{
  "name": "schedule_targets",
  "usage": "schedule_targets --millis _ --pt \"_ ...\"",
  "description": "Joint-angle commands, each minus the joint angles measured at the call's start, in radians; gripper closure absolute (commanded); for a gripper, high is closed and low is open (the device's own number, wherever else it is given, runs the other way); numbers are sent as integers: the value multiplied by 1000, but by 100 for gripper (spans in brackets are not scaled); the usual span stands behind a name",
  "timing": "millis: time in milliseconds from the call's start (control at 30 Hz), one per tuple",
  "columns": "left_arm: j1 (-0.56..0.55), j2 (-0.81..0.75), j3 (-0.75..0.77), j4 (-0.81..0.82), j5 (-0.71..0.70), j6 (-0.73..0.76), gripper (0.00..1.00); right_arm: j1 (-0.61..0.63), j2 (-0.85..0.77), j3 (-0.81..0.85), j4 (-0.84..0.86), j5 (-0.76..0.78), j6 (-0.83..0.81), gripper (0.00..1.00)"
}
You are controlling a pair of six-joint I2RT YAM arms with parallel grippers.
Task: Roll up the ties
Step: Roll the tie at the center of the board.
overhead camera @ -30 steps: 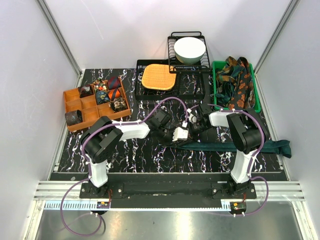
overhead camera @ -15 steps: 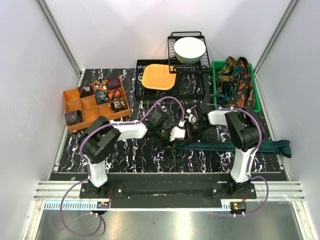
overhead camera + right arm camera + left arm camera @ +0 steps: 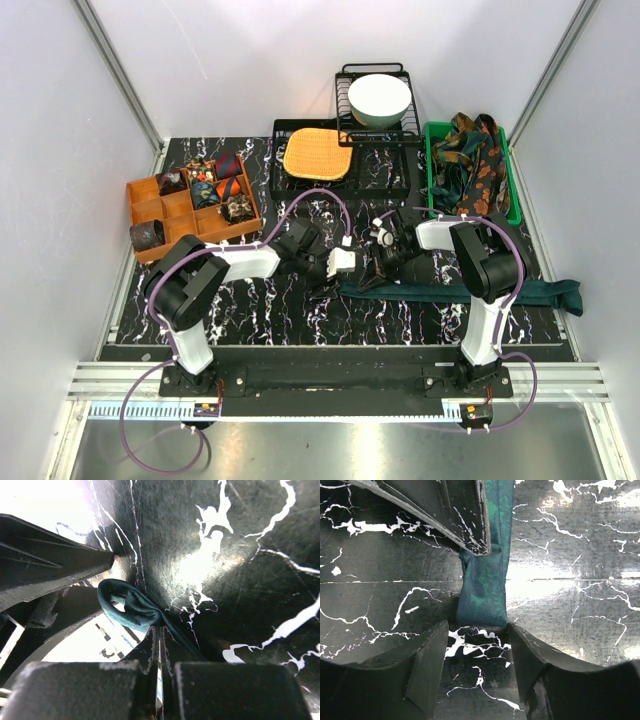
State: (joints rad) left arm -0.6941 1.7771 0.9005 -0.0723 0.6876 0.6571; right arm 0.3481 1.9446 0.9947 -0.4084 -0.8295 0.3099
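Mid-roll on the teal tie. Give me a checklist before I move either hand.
1. Right hand shut on the faintly patterned dark teal fabric necktie: ok.
2. Left hand open, tie end at its fingertips: ok.
3. Tight coil formed: not ok, only a loose fold.
4. Tail flat on the black marbled table: ok.
5. Tail unsnagged under right arm: cannot tell, arm hides it.

Left arm (image 3: 240,262) and right arm (image 3: 487,270) alike: bulky black joint housings, white tubular links between. Purple cable (image 3: 123,415) strung along each, trailing loose past the black base blocks (image 3: 195,378). White block (image 3: 343,261) at left wrist. Left hand (image 3: 476,665) fingers (image 3: 422,667) matte black, blocky, bevelled, edges scuffed grey. Right hand (image 3: 159,635) fingers (image 3: 90,690) same black, square-edged.
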Motion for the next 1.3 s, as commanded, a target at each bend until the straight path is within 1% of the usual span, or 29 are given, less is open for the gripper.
schedule_targets --millis 0,67,200,233,333,500,867,1100,1200,1267 --pt "-2 30 -2 2 1 -30 47 11 37 -10 8 144 -52 100" --pt "-4 18 0 0 15 -28 49 11 37 -10 10 145 -52 100" --pt "-8 8 15 -7 36 -53 56 11 40 -11 8 142 -51 100" --pt "-13 8 21 -7 39 -59 60 11 42 -10 8 142 -49 100" --pt "-18 7 35 -12 58 -71 65 11 48 -7 6 142 -48 100" --pt "-30 7 61 -17 73 -79 67 9 48 -7 5 142 -49 100" --pt "-70 58 136 32 66 -155 65 11 51 -5 3 141 -49 100" --pt "-84 99 144 40 52 -160 57 11 48 -8 5 139 -51 100" --pt "-87 94 138 51 49 -169 56 11 51 -7 5 138 -51 100" --pt "-85 90 140 58 47 -174 52 11 54 -7 5 138 -51 100"
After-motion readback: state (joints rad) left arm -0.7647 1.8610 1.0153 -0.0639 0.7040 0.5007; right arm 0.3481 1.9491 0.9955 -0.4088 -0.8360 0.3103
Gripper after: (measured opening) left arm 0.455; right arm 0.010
